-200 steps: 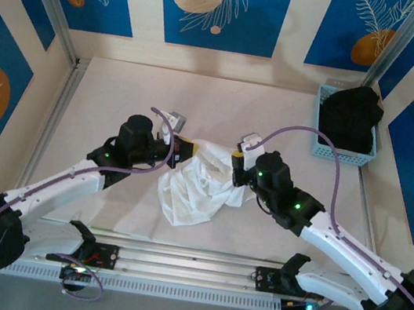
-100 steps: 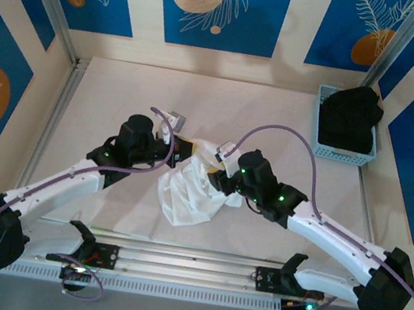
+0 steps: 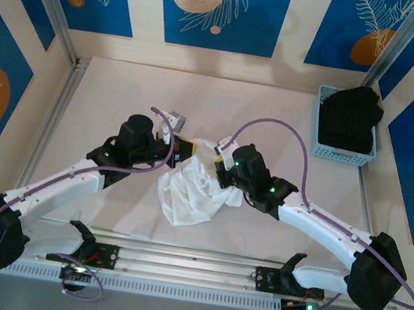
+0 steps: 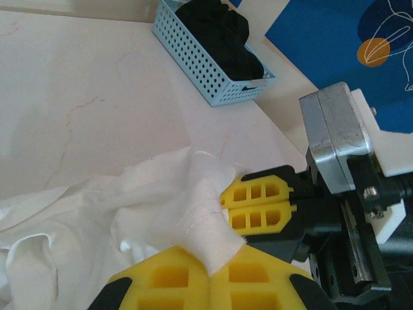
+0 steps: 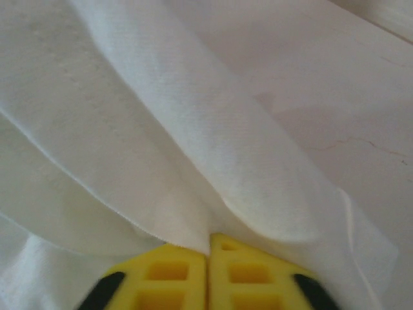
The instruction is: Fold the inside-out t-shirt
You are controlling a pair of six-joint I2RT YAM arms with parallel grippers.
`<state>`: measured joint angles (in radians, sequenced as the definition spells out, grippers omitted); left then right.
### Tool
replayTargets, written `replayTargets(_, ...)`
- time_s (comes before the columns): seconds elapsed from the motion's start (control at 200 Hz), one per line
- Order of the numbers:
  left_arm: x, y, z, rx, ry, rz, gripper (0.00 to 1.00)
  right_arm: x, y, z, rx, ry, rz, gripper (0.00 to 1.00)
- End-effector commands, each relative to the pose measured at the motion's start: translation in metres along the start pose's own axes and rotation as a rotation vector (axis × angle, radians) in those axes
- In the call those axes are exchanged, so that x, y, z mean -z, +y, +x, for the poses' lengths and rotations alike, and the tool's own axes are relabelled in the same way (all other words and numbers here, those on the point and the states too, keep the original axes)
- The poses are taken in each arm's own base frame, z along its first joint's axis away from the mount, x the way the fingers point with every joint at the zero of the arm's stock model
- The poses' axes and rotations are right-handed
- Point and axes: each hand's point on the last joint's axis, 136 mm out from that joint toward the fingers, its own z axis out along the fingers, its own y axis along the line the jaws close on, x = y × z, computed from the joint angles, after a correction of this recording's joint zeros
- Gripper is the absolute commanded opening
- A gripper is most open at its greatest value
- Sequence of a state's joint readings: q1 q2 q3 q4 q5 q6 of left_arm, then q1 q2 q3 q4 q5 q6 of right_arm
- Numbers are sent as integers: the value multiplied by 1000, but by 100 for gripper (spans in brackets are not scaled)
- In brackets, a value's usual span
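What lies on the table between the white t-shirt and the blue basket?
Nothing: in the left wrist view the table between the t-shirt and the blue basket is bare.

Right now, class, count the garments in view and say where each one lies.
2. The white t-shirt lies bunched near the middle of the table; the black garment sits in the blue basket at the far right corner. Others could hide beneath it.

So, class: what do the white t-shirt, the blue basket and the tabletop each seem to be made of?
The t-shirt: thin soft cloth, matte; it wrinkles and drapes. The basket: probably moulded plastic, given its regular grid of holes. The tabletop: hard, smooth, pale with faint veins; stone or laminate, unclear.
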<state>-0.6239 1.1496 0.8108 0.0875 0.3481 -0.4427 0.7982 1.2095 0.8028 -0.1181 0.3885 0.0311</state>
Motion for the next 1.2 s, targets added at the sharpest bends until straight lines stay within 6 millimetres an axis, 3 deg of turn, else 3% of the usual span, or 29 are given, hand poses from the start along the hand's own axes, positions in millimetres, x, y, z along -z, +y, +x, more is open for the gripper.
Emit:
replayTargets(0.0,5,0,-13,-27,-35,-32,0,23,5,-32,-75,-110,-97,0)
replayTargets(0.255,3,20,-10,-29,-24,-130,0,84,18,-64,-324,-235,-505,0)
replayTargets(0.38,4,28,-7,-41,-14,-173,0,104,12,-76,-428,-263,-620,0)
replayTargets(0.675,17,47,1,-102,18,-287,0,110,-21,-66,-604,-225,-639,0)
replayTargets(0.995,30,66,7,-130,42,-396,0,128,-39,-58,-617,-239,-624,0)
replayTargets(1.1,22,61,15,-123,88,-353,0,120,-35,-51,-590,-202,-591,0)
replayTargets(1.195,11,42,20,-117,110,-229,0,107,-29,-40,-543,-140,-531,0)
